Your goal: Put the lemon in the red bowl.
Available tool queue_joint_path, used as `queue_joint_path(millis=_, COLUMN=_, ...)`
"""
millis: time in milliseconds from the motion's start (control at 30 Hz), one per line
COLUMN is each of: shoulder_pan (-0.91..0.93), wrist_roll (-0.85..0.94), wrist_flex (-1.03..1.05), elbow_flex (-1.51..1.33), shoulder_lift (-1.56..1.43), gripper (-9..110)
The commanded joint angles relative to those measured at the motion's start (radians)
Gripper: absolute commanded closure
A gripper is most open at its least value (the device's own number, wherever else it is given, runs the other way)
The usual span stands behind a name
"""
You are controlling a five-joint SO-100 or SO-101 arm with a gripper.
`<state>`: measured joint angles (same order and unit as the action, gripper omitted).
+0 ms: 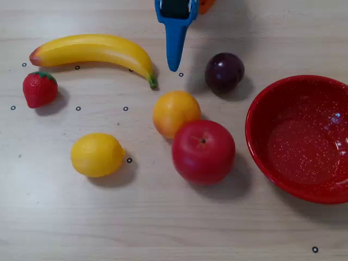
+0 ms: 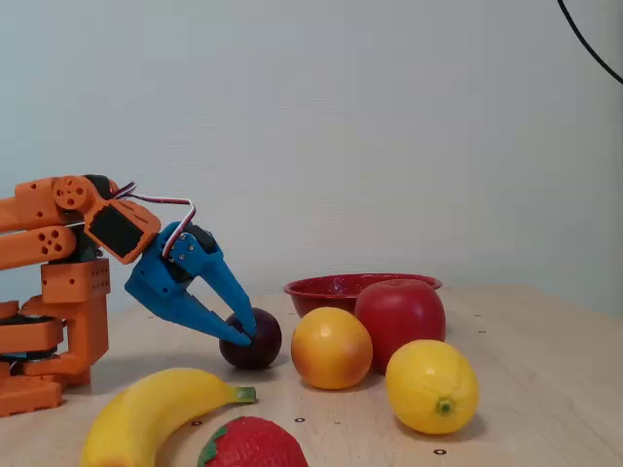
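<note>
Looking down from the overhead view, we see the lemon point(image 1: 97, 155) lying on the counter point(image 1: 163, 228) at about 8 o'clock from the orange point(image 1: 175, 113), well apart from the red bowl point(image 1: 261, 149) at the right edge. The red apple point(image 1: 203, 151) touches the orange and sits between lemon and bowl. In the fixed view, the gripper point(image 2: 240, 324) has its blue fingers point(image 2: 230, 287) closed, holding nothing, tips just beside the dark plum point(image 2: 259, 342). The banana point(image 1: 92, 50) and strawberry point(image 1: 39, 88) lie at the upper left.
</note>
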<state>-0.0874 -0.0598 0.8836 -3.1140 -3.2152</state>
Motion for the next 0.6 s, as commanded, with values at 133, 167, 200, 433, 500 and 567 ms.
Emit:
queue_joint_path(millis=133, shoulder_pan=0.040, wrist_roll=0.037, wrist_flex=0.000, elbow_flex=-0.005, shoulder_lift=-0.014, gripper=101)
queue_joint_path(millis=167, shoulder_pan=0.040, wrist_roll=0.035, wrist_flex=0.000, elbow_flex=-0.005, shoulder_lift=-0.014, gripper=101)
queue_joint_path(millis=200, shoulder_pan=0.040, wrist_roll=0.034, wrist_flex=0.000, elbow_flex=-0.005, shoulder_lift=-0.014, gripper=101)
queue_joint_path(millis=433, shoulder_pan=0.040, wrist_roll=0.034, wrist_flex=0.000, elbow_flex=-0.005, shoulder_lift=-0.014, gripper=101)
queue_joint_path(millis=500, shoulder_pan=0.038, wrist_roll=0.029, wrist_flex=-0.002, elbow_flex=-0.002, shoulder_lift=-0.014, gripper=101)
queue_joint_path(millis=567, shoulder_pan=0.037, wrist_roll=0.018, wrist_flex=0.002, elbow_flex=0.014, shoulder_lift=0.000, gripper=101)
